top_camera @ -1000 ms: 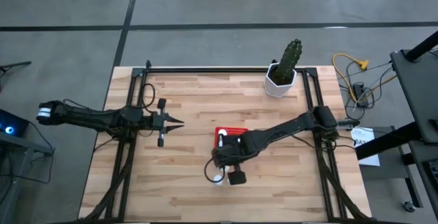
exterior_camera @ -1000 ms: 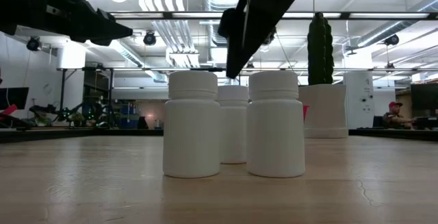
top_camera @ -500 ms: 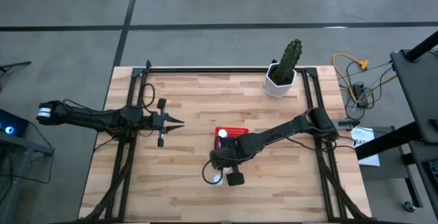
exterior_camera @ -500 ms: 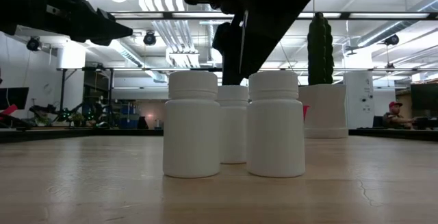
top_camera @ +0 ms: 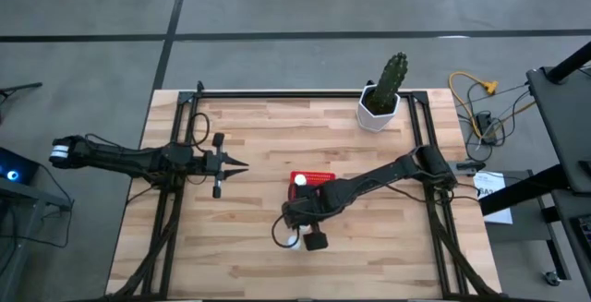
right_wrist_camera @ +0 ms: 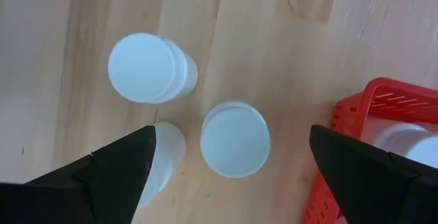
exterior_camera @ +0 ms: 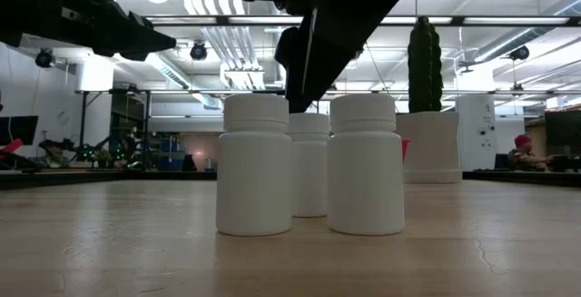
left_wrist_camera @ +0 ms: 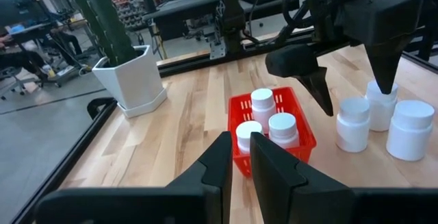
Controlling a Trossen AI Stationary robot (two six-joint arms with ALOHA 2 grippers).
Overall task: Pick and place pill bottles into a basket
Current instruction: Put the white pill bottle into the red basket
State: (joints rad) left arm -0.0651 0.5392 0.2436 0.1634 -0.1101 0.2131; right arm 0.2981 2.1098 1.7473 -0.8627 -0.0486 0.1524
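The pill bottles (left_wrist_camera: 354,123) are plain white, caps and bodies alike, with no labels showing. The basket (left_wrist_camera: 302,125) is bright red, its sides a grid of small slots. The desk (top_camera: 259,145) is pale butcher-block wood, striped with long light and tan planks, and framed by black rails. The cactus (top_camera: 392,78) is dark green and ribbed, in a white faceted pot (top_camera: 376,111). Both arms are matte black, and so are the left pincer (top_camera: 235,164) and the right pincer (right_wrist_camera: 229,169). The floor (top_camera: 92,6) is grey with dark seams, and a yellow cable (top_camera: 476,87) lies on it.
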